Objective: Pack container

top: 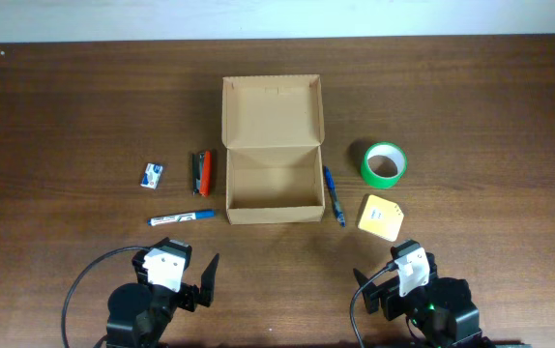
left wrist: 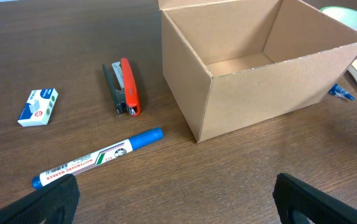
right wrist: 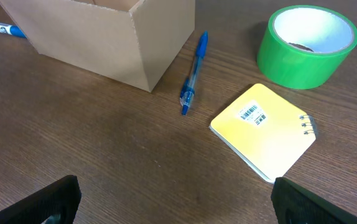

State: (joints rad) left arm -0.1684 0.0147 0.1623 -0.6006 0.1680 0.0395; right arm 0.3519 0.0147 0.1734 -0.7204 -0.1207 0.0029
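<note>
The container (top: 273, 215) is a tan cardboard box at the table's middle, open and empty, with its flap lid (top: 271, 111) laid back. To its left lie a red and black stapler (top: 202, 171), a small white and blue box (top: 153, 175) and a blue whiteboard marker (top: 182, 217). To its right lie a blue pen (top: 334, 195), a green tape roll (top: 385, 164) and a yellow notepad (top: 381, 217). My left gripper (left wrist: 175, 186) hangs open near the front edge, just in front of the marker (left wrist: 97, 157). My right gripper (right wrist: 175, 185) is open in front of the notepad (right wrist: 264, 130).
Dark wood table (top: 65, 116) stretches beyond the objects on both sides. A light strip (top: 277, 19) runs along the far edge. Black cables (top: 89, 280) loop beside both arm bases at the front.
</note>
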